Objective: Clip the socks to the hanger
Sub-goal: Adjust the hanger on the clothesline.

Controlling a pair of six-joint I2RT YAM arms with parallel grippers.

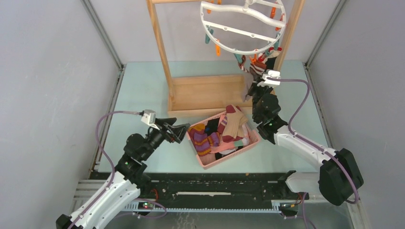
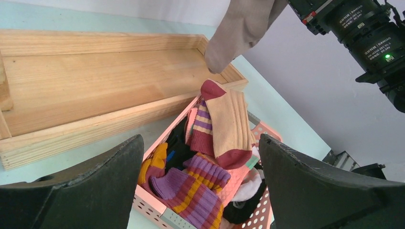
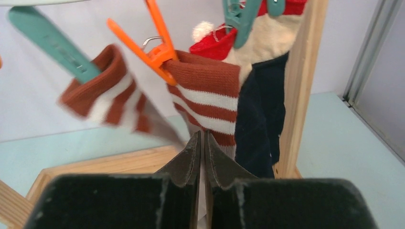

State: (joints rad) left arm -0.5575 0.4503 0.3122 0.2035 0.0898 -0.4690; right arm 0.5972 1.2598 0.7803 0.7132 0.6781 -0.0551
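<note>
Basket before rack base, hanger above.
In the basket, mid-tabletop, lie loose socks; rack base just behind it; hanger hangs over the base, clipped socks at its near-right rim.

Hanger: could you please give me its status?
Left gripper open beside pink basket. Right gripper shut below maroon-white striped sock clipped on white ring hanger. Wooden post alongside.

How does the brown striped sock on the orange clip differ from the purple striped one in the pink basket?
The brown sock has white stripes; the purple sock has orange ones. The brown sock hangs straight down from the orange clip, while the purple sock lies bunched among others in the pink basket. Both are striped knit socks.
</note>
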